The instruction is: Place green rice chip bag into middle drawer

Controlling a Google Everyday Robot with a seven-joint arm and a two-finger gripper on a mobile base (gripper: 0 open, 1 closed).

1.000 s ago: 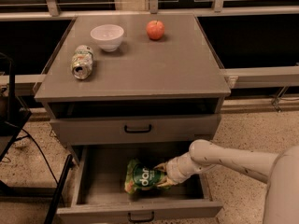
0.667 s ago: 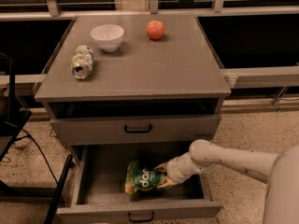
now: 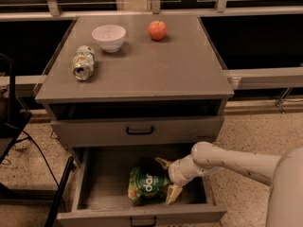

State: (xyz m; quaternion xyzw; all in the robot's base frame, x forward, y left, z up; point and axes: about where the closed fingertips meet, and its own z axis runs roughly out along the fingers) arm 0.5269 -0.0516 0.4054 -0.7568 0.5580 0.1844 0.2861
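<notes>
Far to the gripper's left and above it, a crushed soda can (image 3: 84, 63) lies on its side on the cabinet top (image 3: 156, 70). A white bowl (image 3: 109, 36) stands beyond the can, and a red apple (image 3: 157, 30) is almost straight above the gripper. A closed drawer (image 3: 94, 131) sits overhead. Below that, the middle drawer (image 3: 99, 174) is pulled out, and its front handle is cut off at the bottom edge. The green rice chip bag (image 3: 147, 186) lies on the drawer floor just left of the gripper (image 3: 167, 179). The fingers (image 3: 173, 194) are spread apart on either side of the bag's right end. It is hard to make out whether they touch it. To the right, the arm (image 3: 232, 161) runs off into a pale body that is cut off at the frame edge.
</notes>
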